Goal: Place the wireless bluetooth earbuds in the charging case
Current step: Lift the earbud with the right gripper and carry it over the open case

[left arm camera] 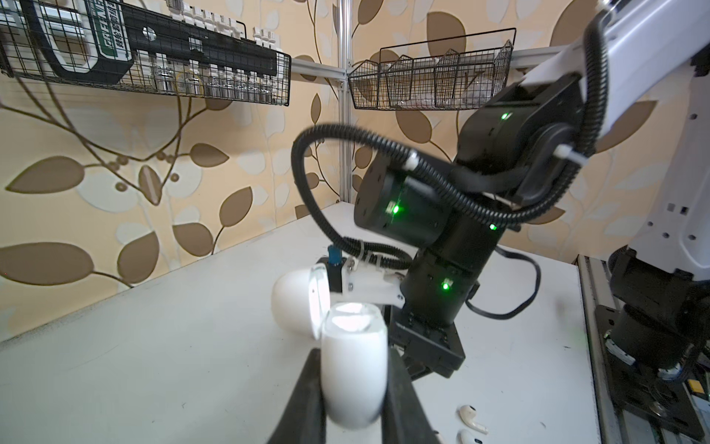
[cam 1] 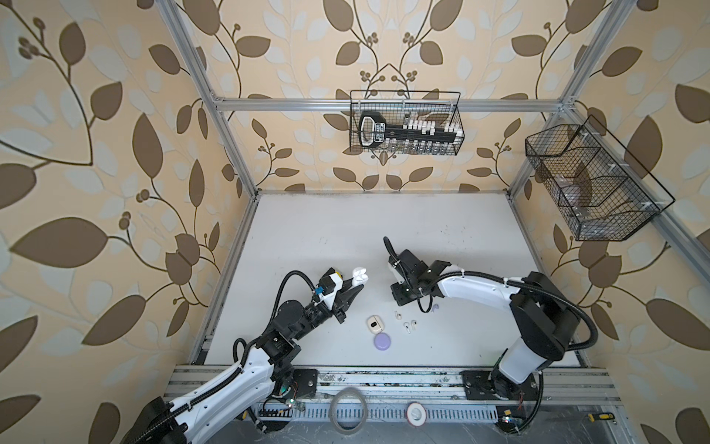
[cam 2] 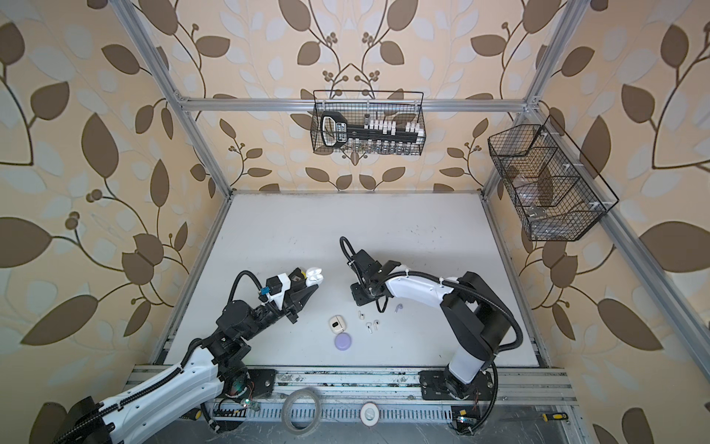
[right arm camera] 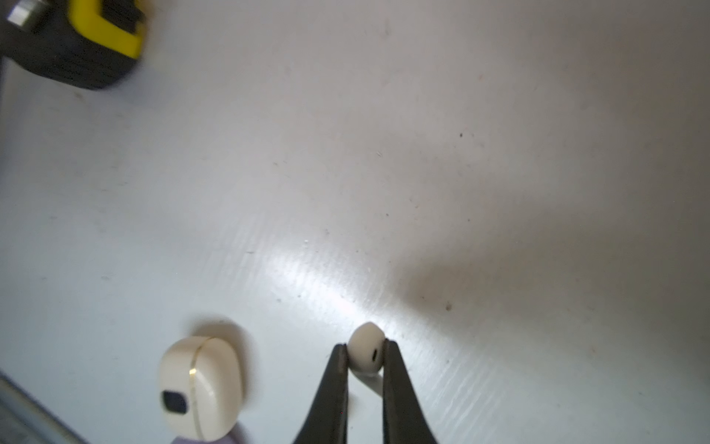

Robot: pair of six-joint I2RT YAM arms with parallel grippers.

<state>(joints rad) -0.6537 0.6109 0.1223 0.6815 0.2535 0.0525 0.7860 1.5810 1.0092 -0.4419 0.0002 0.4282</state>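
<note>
The left gripper (left arm camera: 352, 359) clamps the open white case (left arm camera: 353, 388), raised over the table (cam 1: 345, 230). The right gripper (right arm camera: 365, 351) pinches 1 earbud (right arm camera: 365, 340) beside the cream case (right arm camera: 199, 388). 4 loose earbuds (cam 1: 406, 326) lie toward the front edge; open table stretches behind both arms.

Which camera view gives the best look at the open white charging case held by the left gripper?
The left wrist view: the open white charging case sits large and central, clamped in the left gripper, lid hinged back. In both top views it is a small white shape at that gripper's tip. The right wrist view misses it.
</note>
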